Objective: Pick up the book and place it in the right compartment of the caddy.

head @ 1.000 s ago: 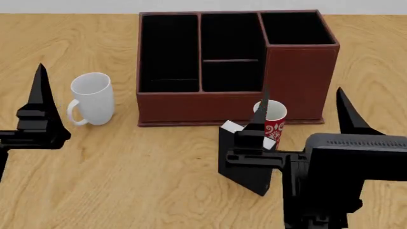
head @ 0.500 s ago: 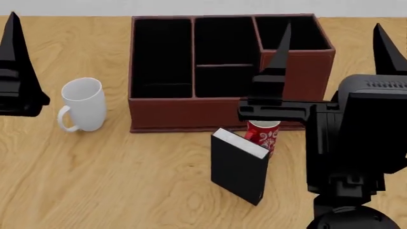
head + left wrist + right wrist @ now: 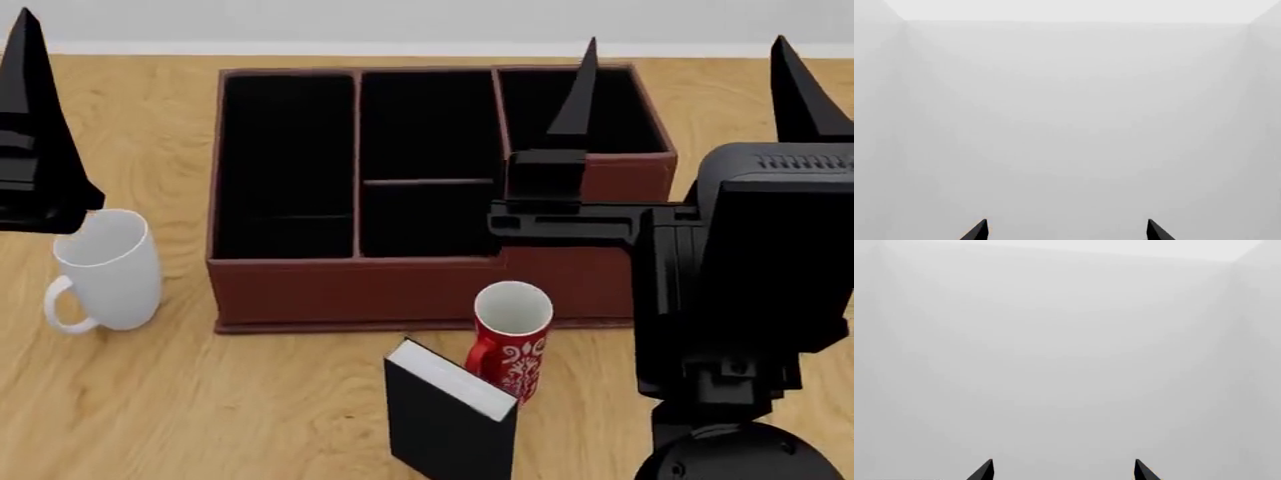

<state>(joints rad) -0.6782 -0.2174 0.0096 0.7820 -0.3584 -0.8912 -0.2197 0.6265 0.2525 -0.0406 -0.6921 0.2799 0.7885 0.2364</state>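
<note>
The black book [image 3: 447, 425] with white page edges stands upright on the wooden table, in front of the caddy [image 3: 400, 285]. The reddish-brown caddy has black-lined sections; its right compartment [image 3: 567, 100] is the tallest. My right gripper [image 3: 686, 42] is open and empty, raised with its fingers pointing forward, in front of the right compartment and well above the book. Of my left gripper only one finger [image 3: 34, 130] shows at the head view's left edge. Both wrist views, left [image 3: 1067, 224] and right [image 3: 1063, 464], show spread fingertips against a blank grey wall.
A red patterned mug [image 3: 511, 340] stands right behind the book, between it and the caddy. A white mug [image 3: 107, 270] stands to the caddy's left. My black right arm [image 3: 747, 270] fills the right side of the head view.
My right gripper has risen from beside the book to well above it. The left gripper has also risen. The head view has shifted, so the caddy and mugs sit lower and further left.
</note>
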